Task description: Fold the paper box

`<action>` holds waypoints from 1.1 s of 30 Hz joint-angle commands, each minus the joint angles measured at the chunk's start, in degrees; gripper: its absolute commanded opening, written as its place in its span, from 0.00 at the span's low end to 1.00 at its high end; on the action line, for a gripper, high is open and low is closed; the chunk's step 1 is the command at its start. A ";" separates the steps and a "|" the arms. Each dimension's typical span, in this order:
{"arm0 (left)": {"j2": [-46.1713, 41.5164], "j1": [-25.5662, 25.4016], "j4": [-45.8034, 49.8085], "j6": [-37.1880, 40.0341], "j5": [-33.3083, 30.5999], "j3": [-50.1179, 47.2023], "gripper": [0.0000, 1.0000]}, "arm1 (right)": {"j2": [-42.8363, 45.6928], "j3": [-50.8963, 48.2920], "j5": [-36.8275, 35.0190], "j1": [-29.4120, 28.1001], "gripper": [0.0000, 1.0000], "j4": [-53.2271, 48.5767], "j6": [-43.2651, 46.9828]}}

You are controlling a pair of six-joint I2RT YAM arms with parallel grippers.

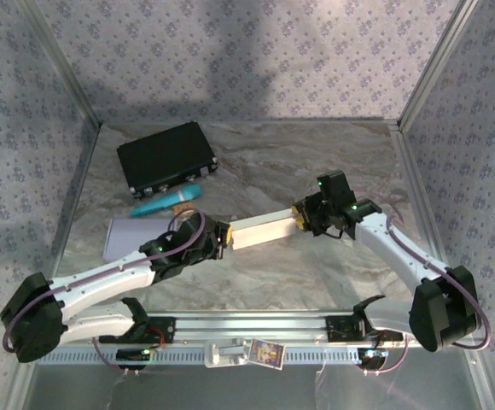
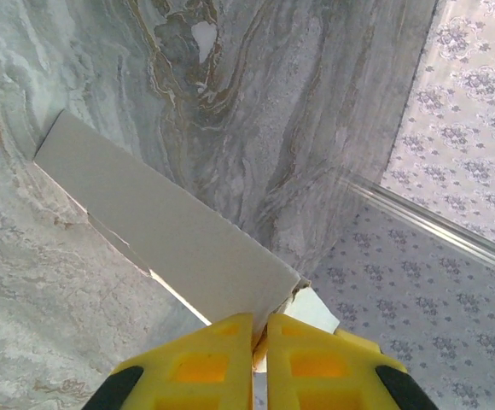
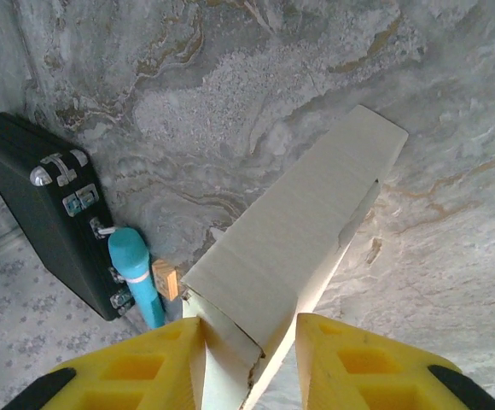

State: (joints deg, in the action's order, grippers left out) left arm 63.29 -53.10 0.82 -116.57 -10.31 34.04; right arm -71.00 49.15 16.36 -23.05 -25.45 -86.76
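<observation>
The paper box (image 1: pixel 263 229) is a long white carton held just above the marble table, between both arms. My left gripper (image 1: pixel 224 232) is shut on a flap at the box's left end; in the left wrist view the yellow fingers (image 2: pixel 205 363) pinch that flap and the box (image 2: pixel 171 231) stretches away from them. My right gripper (image 1: pixel 301 218) straddles the right end. In the right wrist view the box (image 3: pixel 303 231) sits between the two yellow fingertips (image 3: pixel 166 359), which rest against its sides, with my right gripper (image 3: pixel 249 337) closed around it. The end flaps there look loose and torn.
A black case (image 1: pixel 165 157) lies at the back left, with a teal marker (image 1: pixel 165 202) in front of it and a small wooden block (image 3: pixel 166 280) beside that. A pale sheet (image 1: pixel 132 235) lies under the left arm. Patterned walls enclose the table.
</observation>
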 commanded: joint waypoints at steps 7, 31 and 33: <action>3.07 2.56 3.14 14.66 8.98 -0.55 0.13 | 0.64 -3.68 7.09 1.38 0.35 -12.33 13.30; -3.02 7.99 14.59 22.94 13.83 -0.41 0.30 | 12.76 -8.75 3.59 4.28 0.54 -19.02 21.74; -3.93 9.90 21.24 30.40 11.66 4.73 0.32 | 13.44 -4.93 -0.94 4.84 0.91 -21.05 26.43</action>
State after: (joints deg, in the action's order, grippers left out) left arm 61.82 -45.12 13.26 -96.36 4.67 31.35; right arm -59.24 38.96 21.74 -18.92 -43.46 -66.70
